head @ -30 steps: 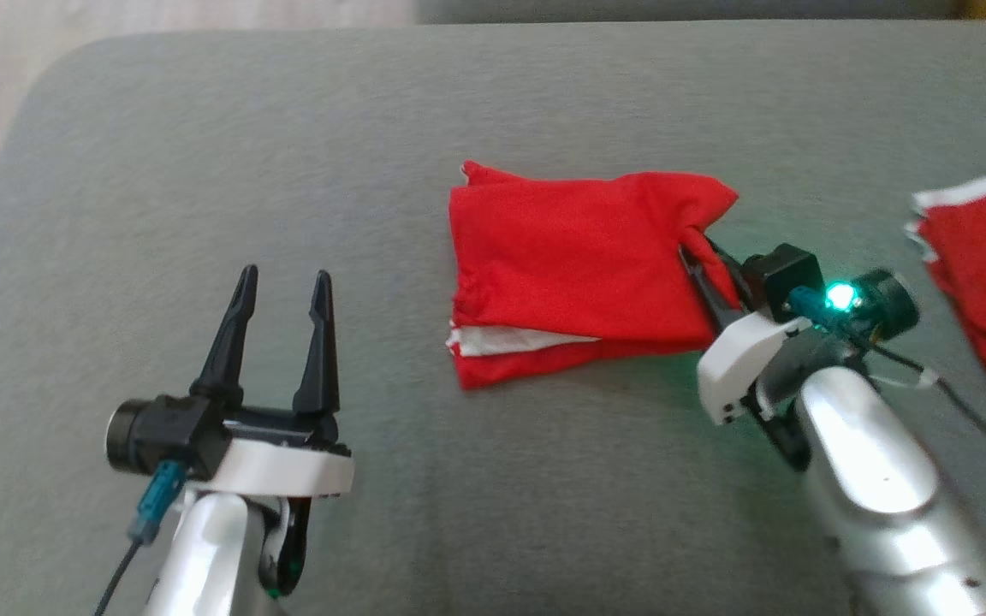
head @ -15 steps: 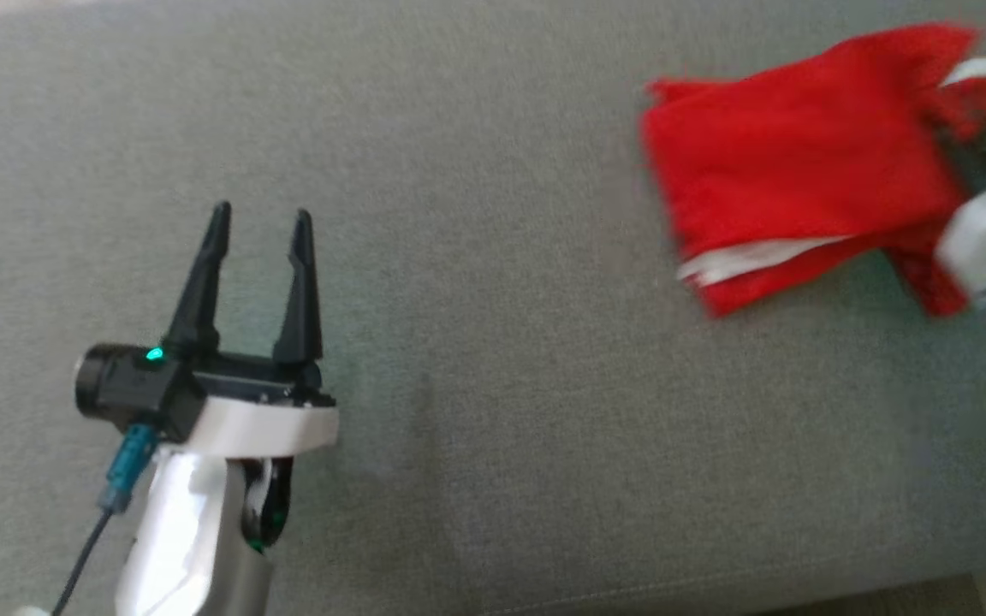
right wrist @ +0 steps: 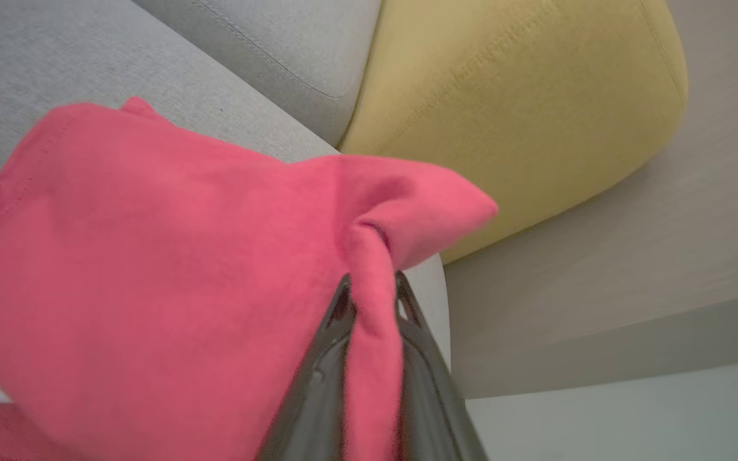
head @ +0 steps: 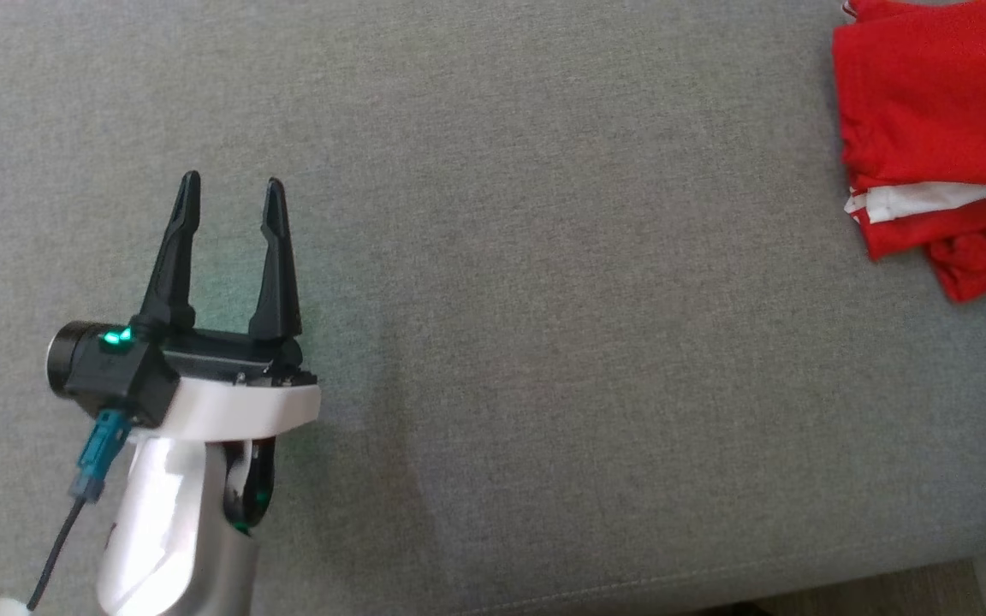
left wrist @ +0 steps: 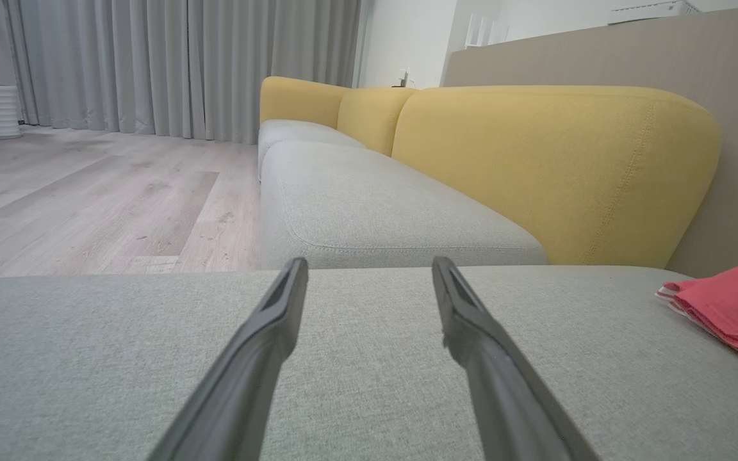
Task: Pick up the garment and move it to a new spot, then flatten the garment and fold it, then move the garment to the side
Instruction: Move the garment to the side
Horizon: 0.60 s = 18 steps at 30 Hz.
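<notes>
The left gripper (head: 232, 180) hangs over the grey sofa cushion (head: 544, 299) at the left, its two fingers spread wide with nothing between them. Bare cushion runs rightward from it to the garment (head: 938, 111), which is folded, red with a white layer showing, and cut off by the head view's right edge. The cushion's front edge (head: 887, 580) crosses the lower right corner. In the right wrist view the right gripper (right wrist: 372, 285) is pinched tight on a corner of the garment, near the yellow backrest (right wrist: 510, 83).
</notes>
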Motion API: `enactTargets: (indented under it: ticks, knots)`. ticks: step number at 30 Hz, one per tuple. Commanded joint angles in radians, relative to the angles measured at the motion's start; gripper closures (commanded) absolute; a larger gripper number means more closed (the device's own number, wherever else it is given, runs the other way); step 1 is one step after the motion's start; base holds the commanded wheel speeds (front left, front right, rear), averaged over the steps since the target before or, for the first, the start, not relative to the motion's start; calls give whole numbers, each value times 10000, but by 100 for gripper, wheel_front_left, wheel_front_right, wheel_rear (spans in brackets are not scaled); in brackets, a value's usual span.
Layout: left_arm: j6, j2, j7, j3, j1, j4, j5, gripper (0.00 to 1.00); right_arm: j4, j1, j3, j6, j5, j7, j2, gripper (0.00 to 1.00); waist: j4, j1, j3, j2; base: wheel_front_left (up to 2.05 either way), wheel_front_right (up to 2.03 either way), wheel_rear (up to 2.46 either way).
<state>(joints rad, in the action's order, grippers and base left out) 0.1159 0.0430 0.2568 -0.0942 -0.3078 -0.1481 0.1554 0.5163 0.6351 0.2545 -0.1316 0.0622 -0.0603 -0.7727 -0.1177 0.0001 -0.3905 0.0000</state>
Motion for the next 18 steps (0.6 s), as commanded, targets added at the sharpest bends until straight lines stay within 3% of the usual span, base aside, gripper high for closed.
enactTargets:
  ticks: [1, 6, 7, 8, 9, 18]
  knots:
    - [39, 72, 49, 349, -288, 380, -61, 0, -196, -219, -42, 9, -76, 14, -453, 100, -10, -1, -13, 0, 0, 0, 0]
    - [75, 72, 49, 422, -322, 362, -130, 0, -220, -217, -425, 9, -265, -210, -124, 100, -60, -1, -17, 0, 0, 0, 0]
    - [80, 72, 49, 413, -325, 351, -131, 0, -260, -236, -473, 9, -335, -228, -72, 80, -64, -1, 0, 0, 0, 0, 0]
    - [85, 72, 49, 403, -328, 338, -126, 0, -309, -257, -541, 9, -385, -232, -6, 34, -66, -1, 24, 0, 0, 0, 0]
    - [89, 72, 49, 393, -327, 320, -114, 0, -313, -282, -639, 9, -446, -312, 51, 0, -63, -1, 62, 0, 0, 0, 0]
    - [-3, 72, 49, 311, -69, 183, 257, 0, -1198, -437, -1319, 9, -1050, 138, 761, 0, 54, -1, 1041, 0, 0, 0, 0]
